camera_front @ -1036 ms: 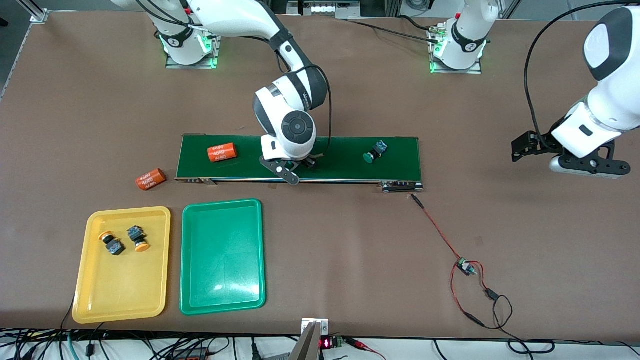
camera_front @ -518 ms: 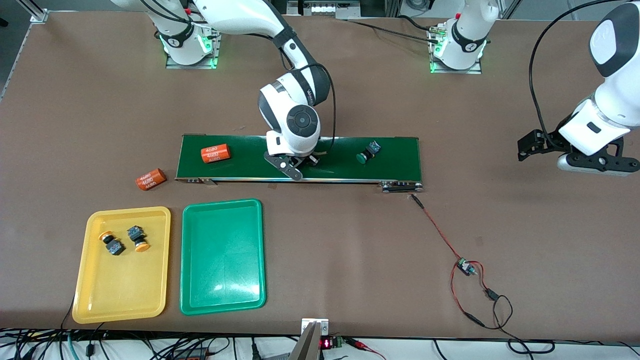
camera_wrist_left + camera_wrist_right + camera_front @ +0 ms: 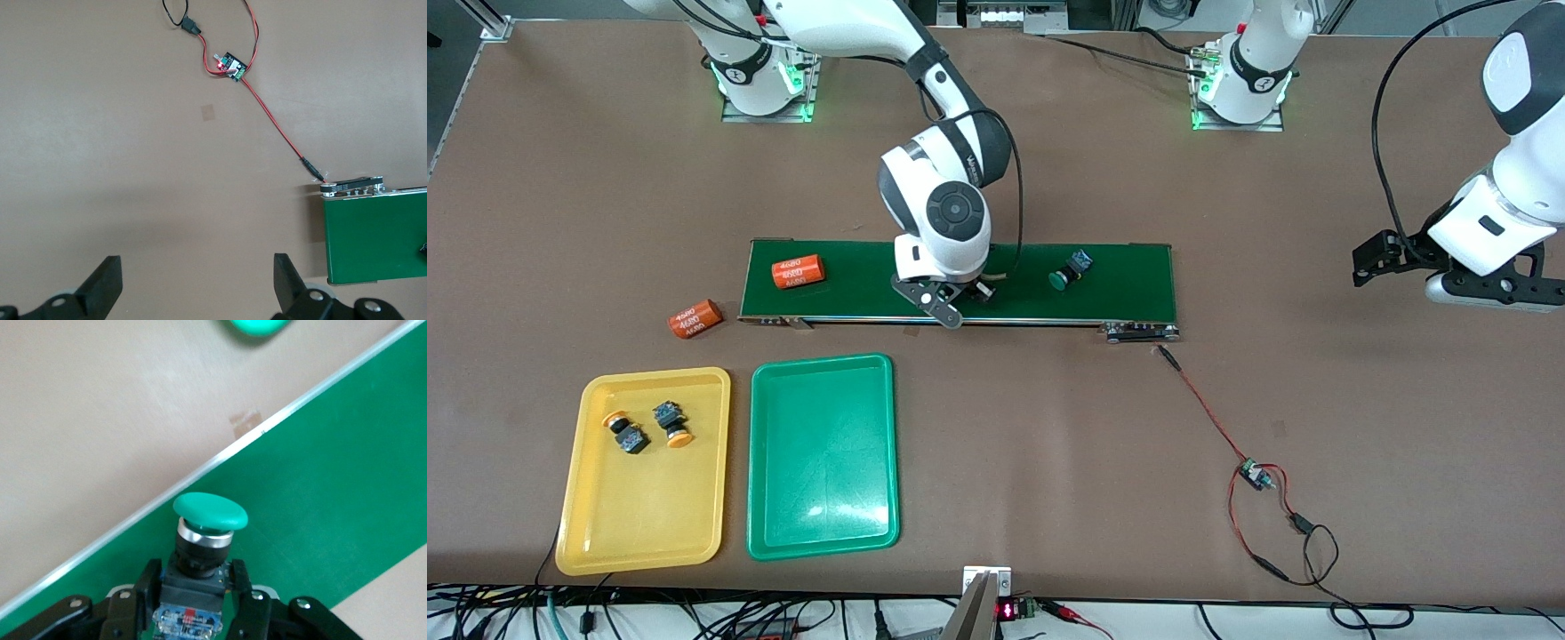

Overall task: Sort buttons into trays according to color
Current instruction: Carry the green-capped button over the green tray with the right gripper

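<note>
My right gripper (image 3: 950, 300) is over the dark-green conveyor belt (image 3: 854, 293), by the belt's edge nearer the front camera. In the right wrist view it (image 3: 195, 581) is shut on the black body of a green-capped button (image 3: 210, 511). A second green-capped button (image 3: 1069, 269) lies on the belt toward the left arm's end. Two yellow-capped buttons (image 3: 624, 432) (image 3: 672, 423) lie in the yellow tray (image 3: 640, 533). The green tray (image 3: 823, 498) beside it holds nothing. My left gripper (image 3: 1485, 298) waits open and empty over the table at the left arm's end; it also shows in the left wrist view (image 3: 197, 280).
One orange numbered cylinder (image 3: 798, 271) lies on the belt, another (image 3: 695, 318) on the table off the belt's end. A red-and-black wire with a small circuit board (image 3: 1255, 474) runs from the belt's other end. A corner of the green tray (image 3: 257, 325) shows in the right wrist view.
The loose green button and the orange cylinder on the belt have moved toward the right arm's end. The right gripper shifted slightly over the belt. The left arm drifted toward its end of the table.
</note>
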